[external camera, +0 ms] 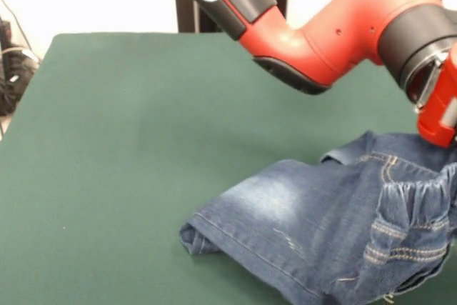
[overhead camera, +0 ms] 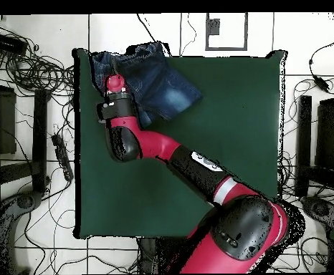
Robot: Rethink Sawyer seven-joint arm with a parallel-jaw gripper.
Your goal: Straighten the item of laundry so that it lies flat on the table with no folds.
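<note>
The gripper (overhead camera: 115, 77) sits over the jeans (overhead camera: 147, 80) near the table's (overhead camera: 227, 129) far-left corner in the overhead view. Its tips are hidden by the red wrist and the denim, so whether it is spread, pressed together or pinching cloth cannot be told. In the front view only the red wrist end shows at the right edge, just above the waistband; whether it touches the cloth there cannot be told, as any contact is out of sight.

The arm (external camera: 321, 37) reaches across the green top from the robot's side to that corner.

The jeans (external camera: 335, 226) lie bunched, not flat. The gathered waistband stands raised at the right edge of the front view. A leg with a pale faded patch stretches toward the table's middle, its hem folded under.
</note>
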